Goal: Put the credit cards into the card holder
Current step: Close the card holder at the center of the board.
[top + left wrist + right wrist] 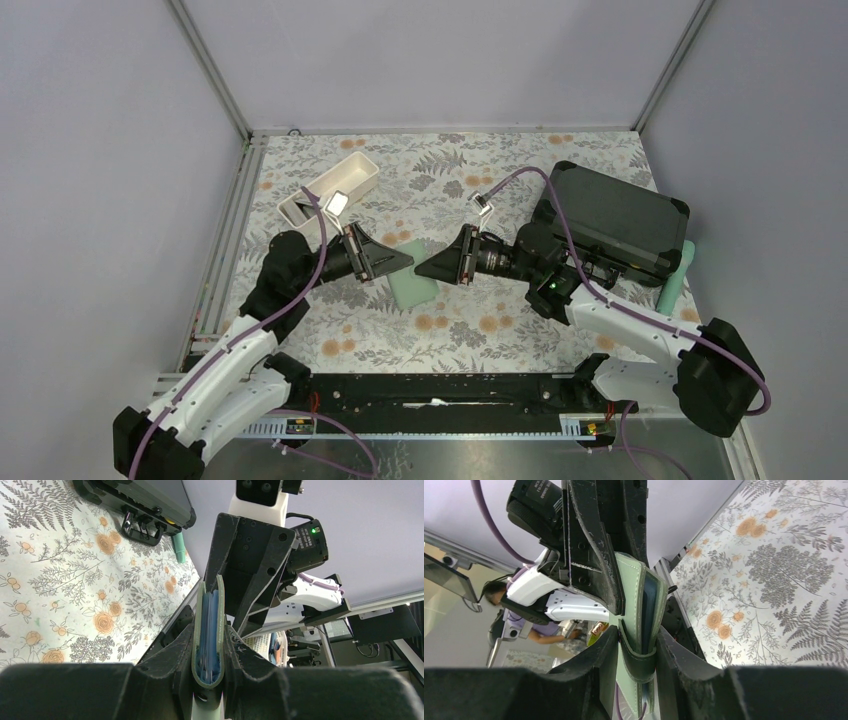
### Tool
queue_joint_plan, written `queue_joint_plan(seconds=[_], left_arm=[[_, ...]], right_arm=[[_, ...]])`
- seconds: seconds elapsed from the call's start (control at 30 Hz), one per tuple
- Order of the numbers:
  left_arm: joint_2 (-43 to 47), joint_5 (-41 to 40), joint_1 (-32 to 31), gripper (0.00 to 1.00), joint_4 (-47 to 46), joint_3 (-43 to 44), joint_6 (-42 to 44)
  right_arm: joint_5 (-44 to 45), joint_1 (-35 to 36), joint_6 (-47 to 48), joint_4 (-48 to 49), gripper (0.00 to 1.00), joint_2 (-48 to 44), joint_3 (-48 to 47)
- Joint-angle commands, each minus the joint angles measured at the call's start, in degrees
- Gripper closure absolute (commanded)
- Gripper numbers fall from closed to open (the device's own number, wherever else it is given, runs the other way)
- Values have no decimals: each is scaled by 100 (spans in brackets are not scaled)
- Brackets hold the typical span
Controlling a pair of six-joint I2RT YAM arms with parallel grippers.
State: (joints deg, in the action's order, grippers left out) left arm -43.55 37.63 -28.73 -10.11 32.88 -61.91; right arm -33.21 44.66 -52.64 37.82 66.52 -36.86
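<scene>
Above mid-worktop (480, 340), sage-green flat card holder (415, 287) is held broad side up between the facing arms: left pincer (209, 632) clamped on one end, right pincer (636, 635) apparently gripping the opposite end.

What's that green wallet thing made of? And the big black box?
The card holder looks like soft matte faux leather, maybe real: a stitched seam runs along its sage-green edge, with see-through bluish plastic pockets inside. The black case seems hard plastic, dull with rounded moulded corners.
</scene>
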Motion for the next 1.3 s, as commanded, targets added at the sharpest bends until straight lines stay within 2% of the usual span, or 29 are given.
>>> queue_joint_plan(seconds=[0.0,0.2,0.37,0.43,0.57,0.63,0.8,0.93,1.1,1.2,1.27], left_arm=[[31,71,-15,100,-726,175,-181],[6,69,-16,100,-744,139,-160],[-52,103,-12,100,-719,103,-67],[-70,56,-10,84,-614,102,28],[-115,-124,3,27,-86,212,535],[-127,-311,33,4,391,368,876],[-117,-762,329,1,1699,705,1720],[-119,-898,778,1,2789,1114,2378],[-233,-879,1676,1,3972,1815,3321],[-267,-873,2368,1,4284,2022,3696],[-273,-1117,2609,1,4315,2010,3766]], right_arm=[[637,170,808,-1040,93,-1,-250],[837,216,896,-1119,100,-22,-214],[977,225,987,-1238,100,-144,-217],[1032,221,995,-1279,100,-236,-203],[1271,218,1015,-1407,100,-476,-172],[1517,218,1039,-1594,100,-613,-143],[2517,74,1029,-2287,100,-769,-16],[3066,-205,1086,-2402,100,-625,338],[2969,-841,1196,-1970,100,-132,810],[2714,-1197,1348,-1613,100,359,934],[2436,-1383,1425,-1196,100,662,1002]])
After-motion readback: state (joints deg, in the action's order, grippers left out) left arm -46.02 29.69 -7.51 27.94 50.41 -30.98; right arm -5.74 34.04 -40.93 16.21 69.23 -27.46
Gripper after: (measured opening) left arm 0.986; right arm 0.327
